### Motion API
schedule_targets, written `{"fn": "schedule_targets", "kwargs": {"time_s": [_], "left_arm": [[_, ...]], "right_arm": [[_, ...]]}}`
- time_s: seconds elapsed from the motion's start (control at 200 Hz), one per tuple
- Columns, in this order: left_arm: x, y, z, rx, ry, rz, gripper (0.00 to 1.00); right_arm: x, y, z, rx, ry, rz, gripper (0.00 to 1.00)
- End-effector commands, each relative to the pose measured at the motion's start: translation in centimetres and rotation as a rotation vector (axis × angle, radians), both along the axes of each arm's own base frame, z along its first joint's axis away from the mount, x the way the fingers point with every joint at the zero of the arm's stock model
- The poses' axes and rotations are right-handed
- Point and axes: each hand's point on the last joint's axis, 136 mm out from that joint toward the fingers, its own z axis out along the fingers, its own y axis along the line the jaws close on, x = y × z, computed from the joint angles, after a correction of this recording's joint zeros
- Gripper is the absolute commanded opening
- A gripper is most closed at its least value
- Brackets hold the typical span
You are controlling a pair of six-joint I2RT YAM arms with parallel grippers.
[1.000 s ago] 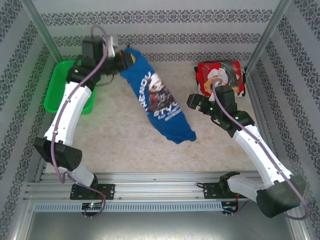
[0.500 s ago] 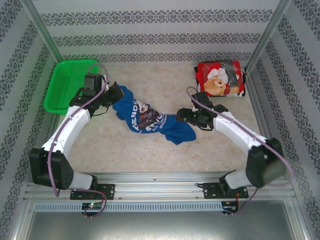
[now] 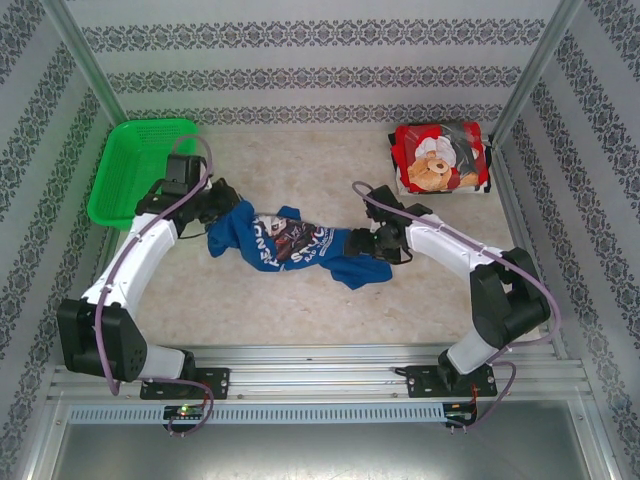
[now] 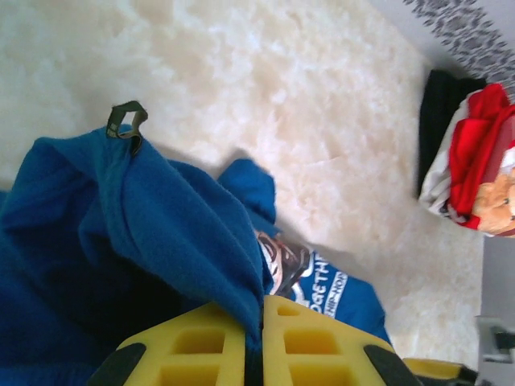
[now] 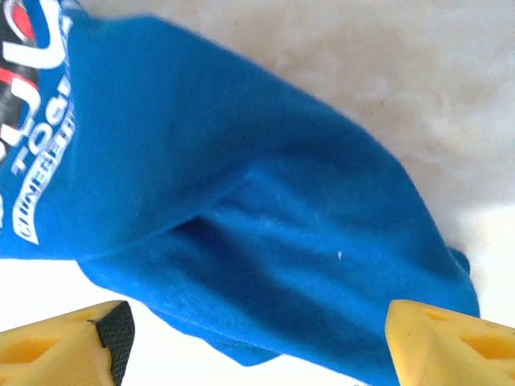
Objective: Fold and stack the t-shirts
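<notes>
At the far left of the counter (image 3: 300, 300) sits a green basket (image 3: 140, 170), pushed into the back corner. From above, nothing can be seen in it.

Just beside it, the left fingers (image 4: 225, 346) are pressed fully together, with a fold of the blue shirt (image 3: 290, 243) pinched between them. The cloth rises in a ridge from that grip, and a small dark loop (image 4: 127, 119) sticks up at one edge of the bunch. The blue shirt lies in the middle of the counter, crumpled into a rope-like strip running left to right. Its white lettering and dark print are twisted partly out of sight.

At the strip's right end, the right fingers (image 5: 60, 342) stand wide apart over a rumpled lobe of blue cloth, one on each side, gripping nothing yet.

The shirt looks light, limp and thin, so it should sag and bunch wherever it is not held and slide easily on the pale surface. It is not fragile. A single layer near a hem or shoulder seam would be the better hold, since a thick wad will not spread flat. Which edge lies under the right fingers cannot be told.

At the back right the red shirt (image 3: 437, 158) lies folded into a neat block with its bear print up, well apart from the blue one.
</notes>
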Motion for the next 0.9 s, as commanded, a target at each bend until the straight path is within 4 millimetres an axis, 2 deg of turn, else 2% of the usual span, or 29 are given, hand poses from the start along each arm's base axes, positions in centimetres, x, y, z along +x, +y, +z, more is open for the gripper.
{"fn": "schedule_targets", "kwargs": {"time_s": [0.0,0.08,0.18,0.245,0.32,0.345,0.42,0.48,0.505,0.55,0.595,0.654,0.774,0.789,0.824,0.844,0.894], "left_arm": [[-0.7,-0.3,-0.6,-0.025,0.068,-0.009,0.09],[-0.2,-0.2,-1.4,-0.012,0.086,0.004,0.09],[1.6,-0.3,-1.1,-0.008,0.064,0.0,0.1],[2.9,-0.9,-1.2,-0.024,0.075,-0.02,0.1],[4.5,-1.3,-1.6,-0.023,0.081,-0.028,0.1],[5.0,-1.4,-1.8,-0.023,0.08,-0.03,0.11],[6.6,-2.0,-2.5,-0.038,0.093,-0.045,0.13],[7.5,-2.6,-3.4,-0.049,0.128,-0.069,0.17],[7.9,-2.8,-3.5,-0.047,0.127,-0.076,0.19],[8.7,-3.1,-4.1,-0.047,0.122,-0.085,0.24],[9.6,-3.2,-4.2,-0.046,0.093,-0.088,0.38],[10.5,-3.1,-4.0,-0.037,0.062,-0.076,0.48],[11.6,-3.2,-1.7,-0.047,-0.01,-0.075,0.7],[11.6,-3.2,-1.3,-0.049,-0.019,-0.078,0.83],[11.4,-3.4,-0.4,-0.055,-0.034,-0.086,0.88],[11.2,-3.4,0.2,-0.055,-0.042,-0.09,0.98],[10.2,-3.4,1.4,-0.046,-0.056,-0.103,1.0]], "right_arm": [[-1.4,-1.9,-1.9,-0.096,0.081,-0.042,0.81],[-1.1,-1.9,-3.0,-0.116,0.101,-0.057,0.78],[-0.5,-2.0,-4.6,-0.145,0.123,-0.069,0.7],[-0.4,-2.2,-5.5,-0.17,0.144,-0.075,0.57],[0.2,-2.5,-6.0,-0.19,0.139,-0.091,0.33],[0.5,-2.8,-6.0,-0.199,0.134,-0.097,0.28],[1.7,-3.4,-5.1,-0.2,0.104,-0.12,0.09],[2.8,-4.1,-4.0,-0.194,0.068,-0.132,0.0],[3.2,-4.4,-3.7,-0.193,0.055,-0.135,0.0],[3.9,-4.9,-3.2,-0.187,0.046,-0.139,0.0],[4.6,-5.5,-2.9,-0.18,0.043,-0.146,0.0],[5.5,-6.0,-2.6,-0.154,0.042,-0.153,0.0],[7.6,-6.9,-2.0,-0.119,0.041,-0.174,0.0],[7.9,-7.0,-1.9,-0.108,0.039,-0.179,0.0],[8.5,-7.1,-1.8,-0.076,0.041,-0.19,0.0],[8.8,-7.1,-1.7,-0.056,0.045,-0.2,0.0],[9.7,-7.3,-1.6,-0.009,0.053,-0.228,0.02]]}}
